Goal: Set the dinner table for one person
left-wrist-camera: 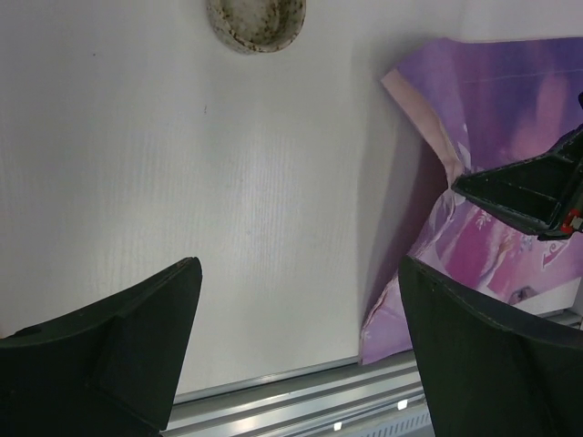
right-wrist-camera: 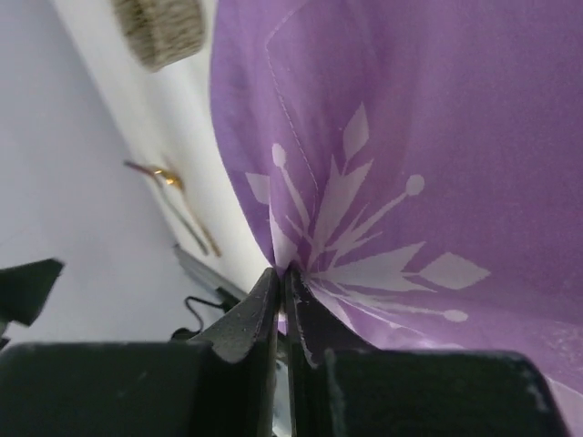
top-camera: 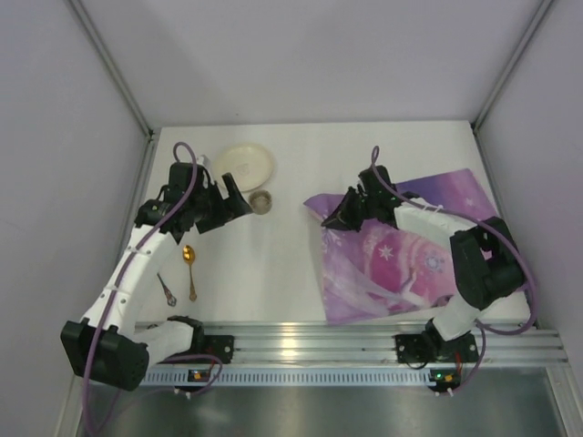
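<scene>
The white dinner table [top-camera: 264, 273] carries a purple snowflake placemat [top-camera: 401, 259] on its right half, crumpled and lifted at its left corner. My right gripper [top-camera: 331, 218] is shut on that corner; the right wrist view shows the fabric [right-wrist-camera: 410, 137] pinched between the closed jaws of the gripper [right-wrist-camera: 284, 273]. My left gripper [top-camera: 237, 202] hovers open beside a small speckled cup [top-camera: 261, 201], holding nothing. In the left wrist view its gripper [left-wrist-camera: 299, 273] frames bare table [left-wrist-camera: 228, 182], with the cup [left-wrist-camera: 256, 18] at the top and the placemat [left-wrist-camera: 510, 246] to the right.
A cream plate [top-camera: 244, 166] lies behind the cup at the back left. A gold spoon [top-camera: 189, 269] and a darker utensil [top-camera: 167, 289] lie by the left arm. A ribbed aluminium rail [top-camera: 364, 341] runs along the near edge. Grey walls enclose three sides.
</scene>
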You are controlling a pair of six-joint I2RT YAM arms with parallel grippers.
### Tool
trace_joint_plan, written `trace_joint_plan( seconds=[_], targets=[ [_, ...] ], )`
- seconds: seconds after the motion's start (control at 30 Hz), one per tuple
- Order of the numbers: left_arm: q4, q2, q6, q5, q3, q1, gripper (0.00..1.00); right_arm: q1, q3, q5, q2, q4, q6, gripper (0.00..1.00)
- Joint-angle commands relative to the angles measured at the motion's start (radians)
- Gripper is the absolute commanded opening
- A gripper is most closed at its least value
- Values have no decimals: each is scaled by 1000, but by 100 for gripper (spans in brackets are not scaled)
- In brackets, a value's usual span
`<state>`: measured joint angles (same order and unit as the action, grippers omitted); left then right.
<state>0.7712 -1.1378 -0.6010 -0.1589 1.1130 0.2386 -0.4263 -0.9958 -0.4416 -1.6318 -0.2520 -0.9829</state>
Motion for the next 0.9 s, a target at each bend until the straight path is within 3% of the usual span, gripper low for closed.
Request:
trace_joint_plan(
  seconds=[0.0,0.03,0.07,0.13,0.23,0.33,0.57,0.87],
  targets=[
    [-44,-2,1,10,33,5,94,-74,-33,-84,-22,290,-288,7],
    [-47,0,-2,13,31,7,94,-80,-41,-113,-40,324,-313,21],
    [-49,1,-2,15,27,11,95,-92,-43,-130,-69,409,-342,64],
    [-56,4,-5,24,21,22,95,-100,-49,-199,-95,511,-433,100],
    [-64,-20,-5,77,18,134,97,-89,-49,-258,-99,667,-494,100],
    [-67,-94,-29,180,27,294,97,-31,-40,-261,-19,651,-441,100],
    [-115,-293,-105,265,28,499,96,125,-77,-203,215,153,-58,100],
    [-135,-595,-154,282,117,608,86,296,62,-226,420,11,45,100]
  ],
)
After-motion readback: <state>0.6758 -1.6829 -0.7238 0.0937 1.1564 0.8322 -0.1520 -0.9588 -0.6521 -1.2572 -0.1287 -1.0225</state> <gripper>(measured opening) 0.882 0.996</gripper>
